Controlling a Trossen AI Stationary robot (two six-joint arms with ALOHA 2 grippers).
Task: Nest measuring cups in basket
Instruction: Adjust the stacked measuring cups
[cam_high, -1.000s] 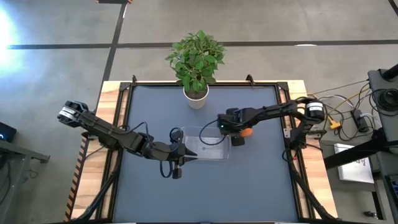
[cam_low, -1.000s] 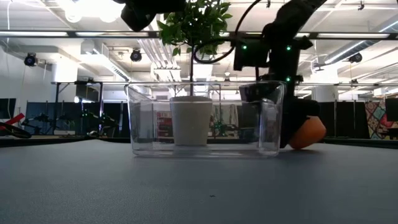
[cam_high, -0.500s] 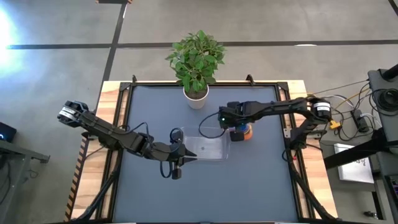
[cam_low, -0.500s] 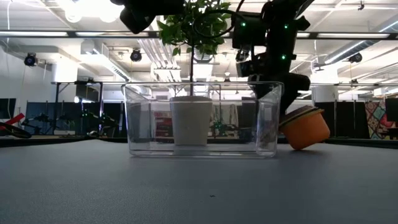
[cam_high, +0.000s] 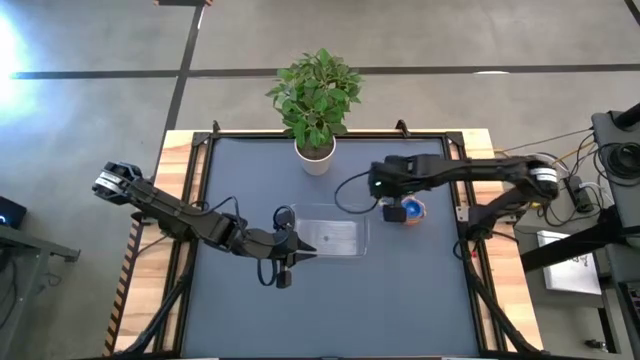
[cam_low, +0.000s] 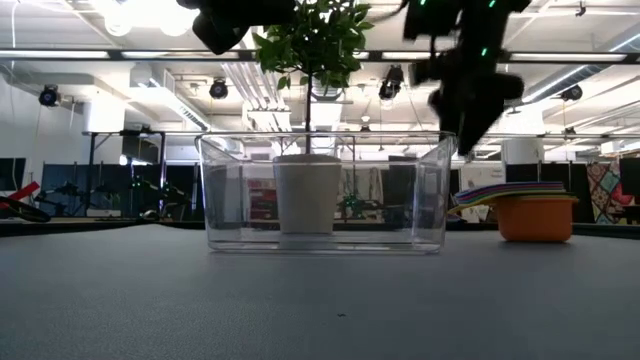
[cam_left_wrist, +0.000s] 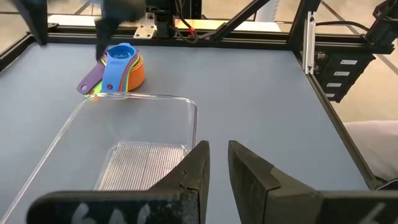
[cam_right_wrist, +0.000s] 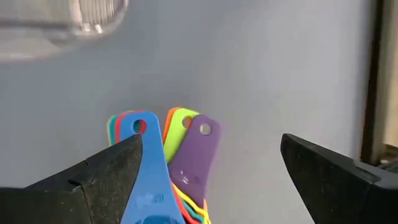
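Resting nested on dark counter beside clear rectangular plastic basket: stacked coloured plastic measuring cups. Right gripper spread wide above stack; left gripper pressed together, empty, near basket.

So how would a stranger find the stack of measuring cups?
Start from the white plant pot at the table's far edge, then go to the clear tray. Just outside its right end sits the stack of cups, the only multicoloured thing, orange outside, blue on top.

Bright ceiling lamps glare in the low view, silhouetting the arms; the moving right arm blurs there.
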